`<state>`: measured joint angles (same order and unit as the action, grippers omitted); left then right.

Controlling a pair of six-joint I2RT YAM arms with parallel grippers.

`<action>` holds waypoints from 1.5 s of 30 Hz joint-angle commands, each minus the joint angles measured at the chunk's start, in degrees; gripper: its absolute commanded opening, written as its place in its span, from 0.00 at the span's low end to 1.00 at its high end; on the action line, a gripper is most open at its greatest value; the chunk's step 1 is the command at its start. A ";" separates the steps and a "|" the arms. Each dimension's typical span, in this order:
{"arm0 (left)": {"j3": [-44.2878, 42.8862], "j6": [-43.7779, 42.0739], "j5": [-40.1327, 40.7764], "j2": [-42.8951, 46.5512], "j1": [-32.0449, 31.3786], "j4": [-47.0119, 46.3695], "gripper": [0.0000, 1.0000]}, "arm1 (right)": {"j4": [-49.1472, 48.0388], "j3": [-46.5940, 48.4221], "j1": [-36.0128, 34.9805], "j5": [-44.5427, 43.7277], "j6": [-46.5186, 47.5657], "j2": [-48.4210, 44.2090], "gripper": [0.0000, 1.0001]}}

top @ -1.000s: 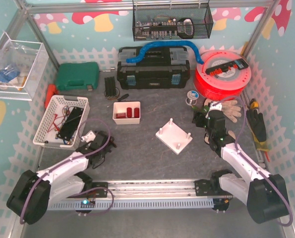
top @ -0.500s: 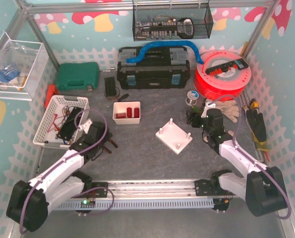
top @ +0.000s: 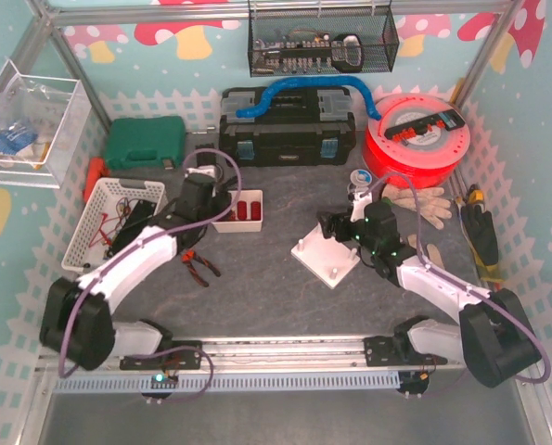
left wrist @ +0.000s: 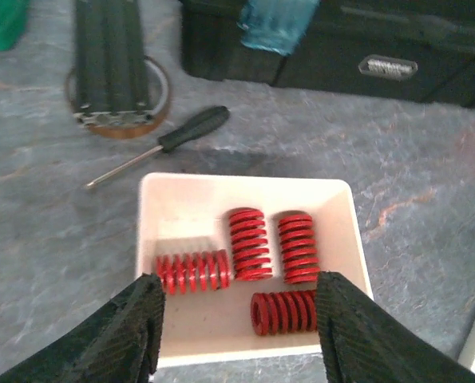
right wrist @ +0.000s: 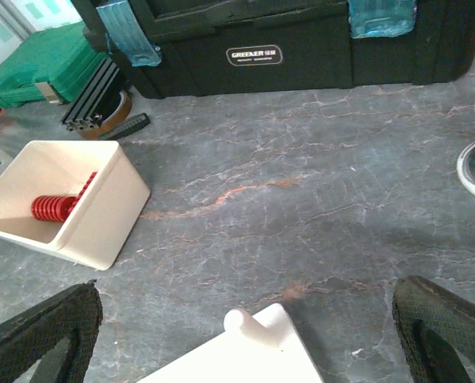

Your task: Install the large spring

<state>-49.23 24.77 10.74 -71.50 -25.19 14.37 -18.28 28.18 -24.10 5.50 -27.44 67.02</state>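
Note:
Several red springs (left wrist: 249, 243) of similar size lie loose in a small white tray (left wrist: 245, 182); I cannot tell which is the large spring. My left gripper (left wrist: 241, 327) hovers over the tray's near edge, open and empty, one finger on each side of the springs. In the top view that gripper (top: 201, 199) sits just left of the tray (top: 224, 199). The white plate (top: 324, 260) with upright pegs lies mid-table. My right gripper (right wrist: 249, 327) is wide open above its far corner peg (right wrist: 241, 321), holding nothing.
A black toolbox (top: 288, 130) and green case (top: 146, 142) line the back. A screwdriver (left wrist: 161, 146) lies behind the tray. A white basket (top: 118, 225) stands left, red pliers (top: 198, 266) in front, and a red cable reel (top: 417, 139) and gloves (top: 424, 199) right.
The left arm swung from the front left up to the spring tray and its jaws opened. The right arm moved left from near the gloves to the peg plate and opened wider.

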 commanded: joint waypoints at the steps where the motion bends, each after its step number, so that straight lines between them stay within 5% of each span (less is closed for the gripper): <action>1: -6.55 -8.20 -6.38 -8.83 0.39 -0.06 0.51 | -1.94 0.66 -0.42 -2.19 1.29 0.06 0.99; 14: -21.46 -9.04 -10.71 -30.71 0.98 5.06 0.44 | -2.78 -0.35 -0.47 -3.75 2.38 -0.93 0.99; 45: -19.51 -6.89 -6.83 -40.65 0.50 4.75 0.39 | -1.67 0.03 -0.46 -4.74 2.92 -0.05 0.98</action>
<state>-69.41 17.76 2.68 -110.26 -24.49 19.35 -19.75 28.18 -24.12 1.91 -25.28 66.89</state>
